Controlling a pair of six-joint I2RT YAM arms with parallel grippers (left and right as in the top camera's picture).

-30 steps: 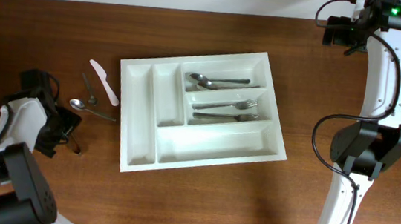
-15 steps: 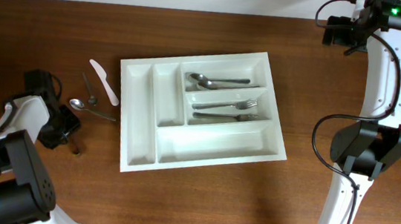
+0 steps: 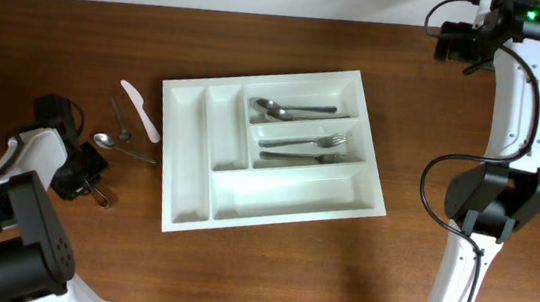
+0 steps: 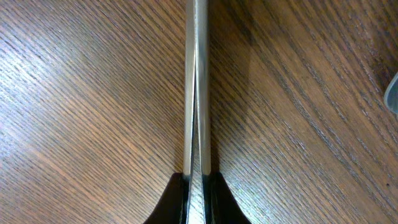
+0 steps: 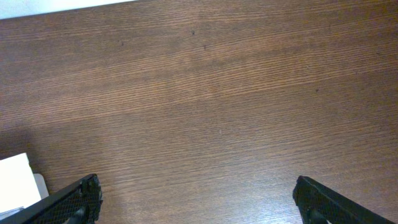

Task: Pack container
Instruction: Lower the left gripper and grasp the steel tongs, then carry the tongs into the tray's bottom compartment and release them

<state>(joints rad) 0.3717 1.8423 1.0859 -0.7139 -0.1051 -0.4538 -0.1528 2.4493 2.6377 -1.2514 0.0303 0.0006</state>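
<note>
The white container [image 3: 188, 168] lies mid-table with two spoons [image 3: 285, 107] in its top long compartment and forks [image 3: 306, 147] in the middle one. Its other compartments show bare white. At the table's left, my left gripper [image 3: 93, 189] is low over the wood. In the left wrist view it [image 4: 198, 179] is shut on a thin flat metal utensil handle [image 4: 198, 87] that runs straight up the frame; what kind of utensil it is stays hidden. My right gripper [image 5: 199, 202] hangs open over bare wood at the far right back, nothing between its fingers.
Left of the container lie a white plastic knife [image 3: 140, 110], a metal spoon [image 3: 120, 145] and a small dark-handled utensil [image 3: 117, 121]. A grey rounded edge [image 4: 393, 93] shows at the right border of the left wrist view. The right arm's base stands at the right front.
My left gripper has closed from open onto the metal handle and come down slightly toward the table top. The right arm has not moved.
</note>
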